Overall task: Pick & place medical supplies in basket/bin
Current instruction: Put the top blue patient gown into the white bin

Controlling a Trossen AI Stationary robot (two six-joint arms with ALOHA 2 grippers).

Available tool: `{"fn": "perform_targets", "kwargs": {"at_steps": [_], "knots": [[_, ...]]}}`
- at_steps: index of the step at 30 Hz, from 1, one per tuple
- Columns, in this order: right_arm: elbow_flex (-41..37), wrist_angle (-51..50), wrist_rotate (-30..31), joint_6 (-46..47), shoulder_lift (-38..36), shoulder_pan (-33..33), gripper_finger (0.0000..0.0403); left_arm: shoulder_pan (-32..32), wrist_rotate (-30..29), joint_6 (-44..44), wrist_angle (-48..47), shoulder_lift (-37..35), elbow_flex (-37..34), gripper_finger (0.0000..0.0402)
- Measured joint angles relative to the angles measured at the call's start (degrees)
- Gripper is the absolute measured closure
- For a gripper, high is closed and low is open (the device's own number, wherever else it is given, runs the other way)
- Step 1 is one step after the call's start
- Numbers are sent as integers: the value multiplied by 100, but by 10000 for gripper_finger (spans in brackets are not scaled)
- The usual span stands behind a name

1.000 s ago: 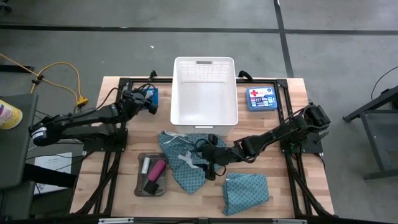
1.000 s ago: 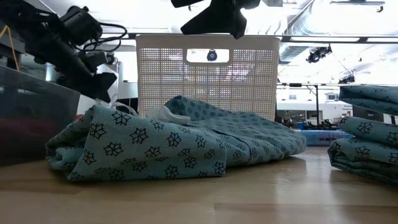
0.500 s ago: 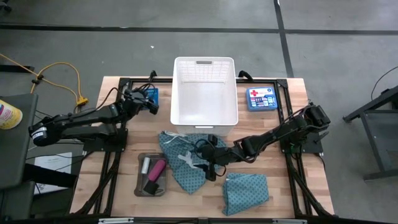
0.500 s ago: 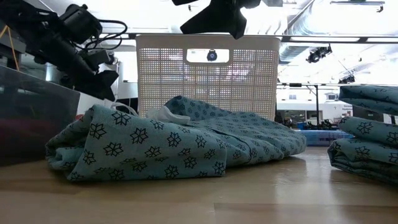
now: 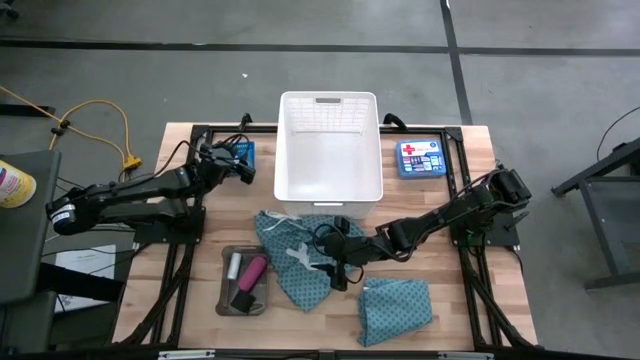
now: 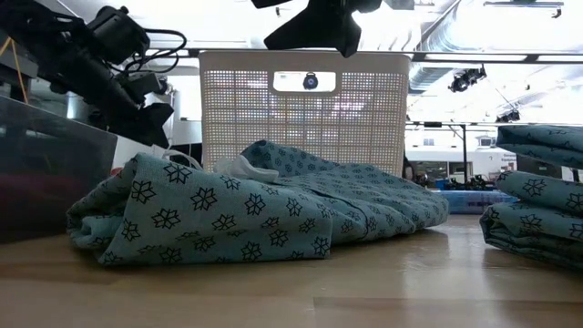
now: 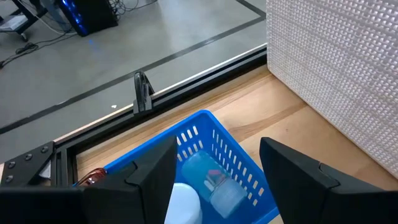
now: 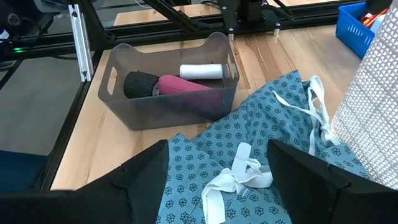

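While the left gripper [image 5: 243, 166] hangs over the small blue basket [image 7: 211, 149] at the far left of the table [image 5: 470, 300], its two dark fingers [image 7: 149, 180] stand spread apart with nothing between them. Under them, inside that basket, lie a white rounded thing [image 7: 183, 202] and a clear packet with a bit of red on it [image 7: 214, 183]. Just beside the blue basket stands the big white basket [image 5: 330, 150], its slotted wall filling one side of the left wrist view.

Over on the other side, the right gripper [image 5: 335, 262] hovers well above the crumpled teal cloth [image 5: 300, 255], fingers [image 8: 311, 180] wide open and gripping nothing. The cloth's white ties [image 8: 239, 177] lie bunched right below the opening. That cloth sprawls in front of the white basket, one edge up against its near wall.

Beside the cloth, toward the left arm, sits the grey tray [image 5: 224, 290], and in it a white tube [image 8: 201, 72], a pink cylinder [image 8: 183, 84] and a black block [image 8: 138, 84]. A second teal cloth [image 5: 395, 310], folded, lies near the table's front edge on the right. Past the white basket's right side rests a flat blue box with a red cross [image 5: 418, 157].
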Motion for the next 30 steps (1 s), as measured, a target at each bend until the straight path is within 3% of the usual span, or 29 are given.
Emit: {"fn": "perform_targets", "kwargs": {"at_steps": [5,11,21,30], "knots": [[0,0,2,0,0,-2,143,-98,137,187,31,-75,10,178],[0,2,-120,-1,0,-1,143,-938,918,168,53,-641,299,178],[-1,2,-133,-1,0,-2,143,-2875,884,212,42,-1428,620,178],[0,2,-136,-23,0,-2,143,-3987,520,299,9,-1488,621,178]]}}
